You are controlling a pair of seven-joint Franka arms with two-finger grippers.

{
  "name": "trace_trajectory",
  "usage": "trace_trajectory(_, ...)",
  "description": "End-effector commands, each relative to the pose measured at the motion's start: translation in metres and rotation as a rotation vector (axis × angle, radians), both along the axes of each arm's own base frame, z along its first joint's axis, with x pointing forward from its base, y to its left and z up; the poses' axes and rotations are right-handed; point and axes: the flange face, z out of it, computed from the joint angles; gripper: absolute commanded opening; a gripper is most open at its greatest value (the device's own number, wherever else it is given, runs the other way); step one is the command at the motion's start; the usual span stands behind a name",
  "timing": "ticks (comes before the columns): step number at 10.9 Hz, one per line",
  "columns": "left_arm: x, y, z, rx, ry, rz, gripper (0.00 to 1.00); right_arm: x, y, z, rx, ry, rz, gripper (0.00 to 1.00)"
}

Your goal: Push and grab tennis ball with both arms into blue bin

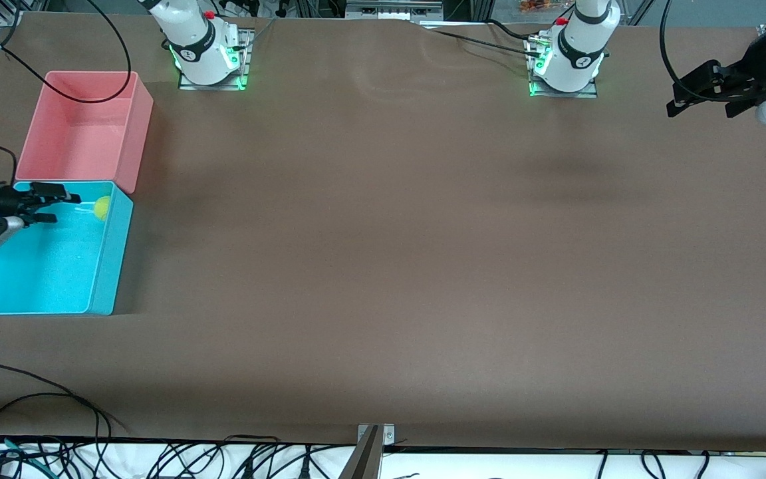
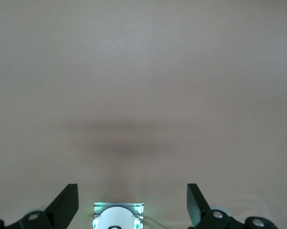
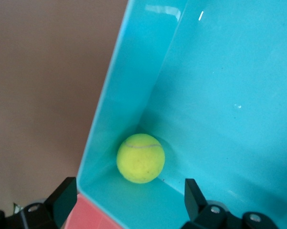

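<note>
Ball: the small fuzzy yellow-green tennis ball [image 1: 102, 207] lies on the floor of the bright cyan-blue rectangular plastic bin [image 1: 100, 279], in the corner next to the pink bin, just ahead of the right pincer's fingertips and lower than them.
Right pincer: the black two-finger right pincer [image 1: 64, 205] hangs over the blue bin, spread wide, holding nothing.
Left pincer: the black two-finger left pincer [image 1: 670, 100] waits in the air over the left arm's end of the brown bench [image 1: 396, 253], fingers apart and empty, well apart from the ball.
Pink bin: the same-sized pink rectangular plastic bin [image 1: 131, 143] touches the blue bin's end wall, beside the ball and the right pincer.
Front view only: both green-lit arm bases at once and the whole of both bins.
Right wrist view only: the ball's seam [image 3: 142, 147], the ball [image 3: 140, 158] tucked against two bin walls [image 3: 129, 100], both fingers [image 3: 63, 198] wide of it.
Left wrist view only: bare bench [image 2: 143, 86] under the spread left pincer [image 2: 132, 202].
</note>
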Motion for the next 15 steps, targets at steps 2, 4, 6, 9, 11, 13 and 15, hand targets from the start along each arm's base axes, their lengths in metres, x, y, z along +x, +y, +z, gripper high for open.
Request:
trace_trajectory(2,0.003,-0.004,0.006,-0.011,-0.004,0.011,1.00,-0.005,-0.012,0.086,-0.047,0.039,-0.010,1.00)
trace_trajectory(4,0.003,-0.004,0.006,-0.010,-0.002,0.013,1.00,-0.004,-0.012,0.130,-0.111,0.081,-0.033,1.00)
trace_trajectory(6,0.002,-0.006,0.005,-0.008,0.001,0.010,1.00,0.004,-0.006,0.168,-0.146,0.085,-0.025,1.00)
trace_trajectory(9,0.002,-0.004,0.005,-0.008,0.005,0.012,1.00,0.030,0.032,0.214,-0.275,0.045,0.085,1.00)
trace_trajectory(11,0.002,-0.005,0.005,-0.008,0.005,0.011,1.00,0.025,0.028,0.238,-0.294,0.072,-0.039,1.00)
trace_trajectory(13,0.002,-0.008,0.005,-0.009,0.006,0.009,1.00,0.028,0.042,0.268,-0.338,0.043,-0.194,1.00)
trace_trajectory(15,0.002,-0.011,0.005,-0.007,0.007,-0.002,1.00,0.022,0.058,0.305,-0.353,-0.006,-0.273,1.00)
